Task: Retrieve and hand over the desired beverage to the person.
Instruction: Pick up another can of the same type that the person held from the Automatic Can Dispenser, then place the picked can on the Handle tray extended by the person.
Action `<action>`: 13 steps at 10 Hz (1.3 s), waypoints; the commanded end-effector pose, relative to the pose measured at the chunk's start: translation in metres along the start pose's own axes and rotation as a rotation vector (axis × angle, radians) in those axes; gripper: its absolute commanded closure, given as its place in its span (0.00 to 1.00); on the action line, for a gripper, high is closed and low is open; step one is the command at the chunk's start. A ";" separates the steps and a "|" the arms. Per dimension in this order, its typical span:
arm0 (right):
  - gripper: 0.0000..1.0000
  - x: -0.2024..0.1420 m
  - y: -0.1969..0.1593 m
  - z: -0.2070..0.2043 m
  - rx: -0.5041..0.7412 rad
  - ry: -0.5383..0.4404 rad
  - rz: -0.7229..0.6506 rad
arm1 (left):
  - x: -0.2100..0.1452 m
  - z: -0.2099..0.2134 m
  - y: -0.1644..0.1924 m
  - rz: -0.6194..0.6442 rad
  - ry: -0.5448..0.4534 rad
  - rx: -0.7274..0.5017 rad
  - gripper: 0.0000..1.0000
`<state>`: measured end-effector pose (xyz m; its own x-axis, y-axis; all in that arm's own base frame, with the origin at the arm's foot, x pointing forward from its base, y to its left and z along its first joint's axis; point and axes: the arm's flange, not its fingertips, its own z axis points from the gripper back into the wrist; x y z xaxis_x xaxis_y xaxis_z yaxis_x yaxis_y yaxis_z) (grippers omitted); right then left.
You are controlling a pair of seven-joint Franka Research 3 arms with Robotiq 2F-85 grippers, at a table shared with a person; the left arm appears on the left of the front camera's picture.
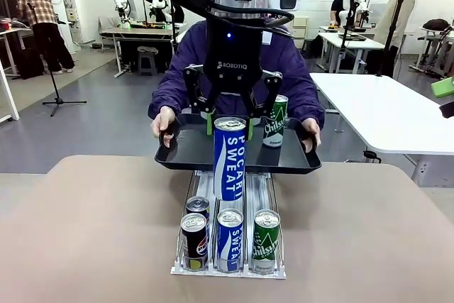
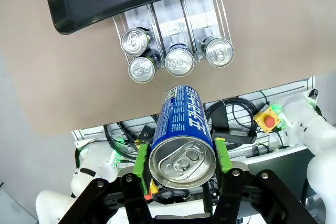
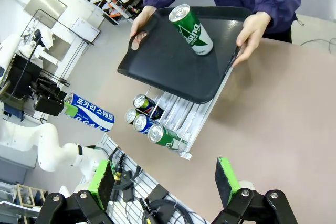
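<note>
Aloft, the left gripper (image 1: 231, 120) clamps a blue can (image 1: 229, 158) near its top, a rigid, slick, probably full load, while the right gripper (image 3: 165, 182) gapes wide

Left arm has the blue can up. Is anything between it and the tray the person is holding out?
Nothing visible blocks it. The left gripper holds the blue can above the can rack, near the tray. A green can already stands on the tray's right part; the rest looks bare.

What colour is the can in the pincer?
Blue with white lettering; the can shows best in the front view.
</note>
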<state>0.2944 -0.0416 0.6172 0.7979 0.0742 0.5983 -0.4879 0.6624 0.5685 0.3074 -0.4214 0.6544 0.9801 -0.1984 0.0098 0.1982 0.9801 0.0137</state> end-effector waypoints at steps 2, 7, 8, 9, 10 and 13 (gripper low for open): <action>0.00 -0.001 -0.001 -0.001 -0.012 0.002 0.003 | -0.003 0.003 -0.001 0.016 -0.007 -0.001 1.00; 0.00 -0.001 -0.001 -0.001 -0.012 0.002 0.003 | -0.003 0.003 -0.001 0.016 -0.007 -0.001 1.00; 0.00 -0.001 -0.001 -0.001 -0.012 0.002 0.003 | -0.003 0.003 -0.001 0.016 -0.007 -0.001 1.00; 0.00 -0.001 -0.001 -0.001 -0.012 0.002 0.003 | -0.003 0.003 -0.001 0.016 -0.007 -0.001 1.00; 0.00 -0.001 -0.001 -0.001 -0.012 0.002 0.003 | -0.003 0.003 -0.001 0.016 -0.007 -0.001 1.00; 0.00 -0.001 -0.001 -0.001 -0.012 0.002 0.003 | -0.003 0.003 -0.001 0.016 -0.007 -0.001 1.00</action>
<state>0.2944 -0.0416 0.6172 0.7979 0.0742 0.5983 -0.4879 0.6624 0.5685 0.3074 -0.4214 0.6544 0.9801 -0.1984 0.0098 0.1982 0.9801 0.0137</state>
